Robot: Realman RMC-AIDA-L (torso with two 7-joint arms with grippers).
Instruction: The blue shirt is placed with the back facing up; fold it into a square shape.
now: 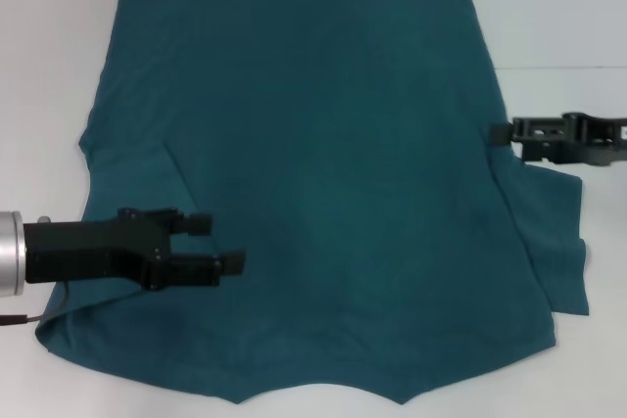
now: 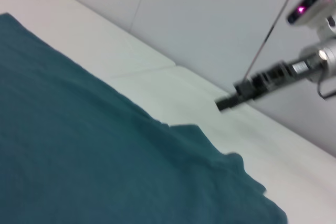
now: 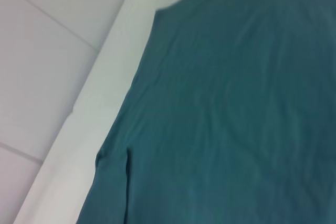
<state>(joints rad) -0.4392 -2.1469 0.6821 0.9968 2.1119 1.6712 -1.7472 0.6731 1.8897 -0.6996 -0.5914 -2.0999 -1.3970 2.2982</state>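
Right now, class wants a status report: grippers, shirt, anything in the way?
Left gripper open, over shirt's left side. Right gripper at shirt's right edge, fingers unclear. Shirt flat, back up, left sleeve folded in. Nothing blocking.

You've got 1 blue shirt (image 1: 323,173) on 1 white table (image 1: 558,7), and 2 grippers: left gripper (image 1: 220,244) at 8 o'clock, right gripper (image 1: 502,133) at 3 o'clock.

Overhead head view; low, close wrists
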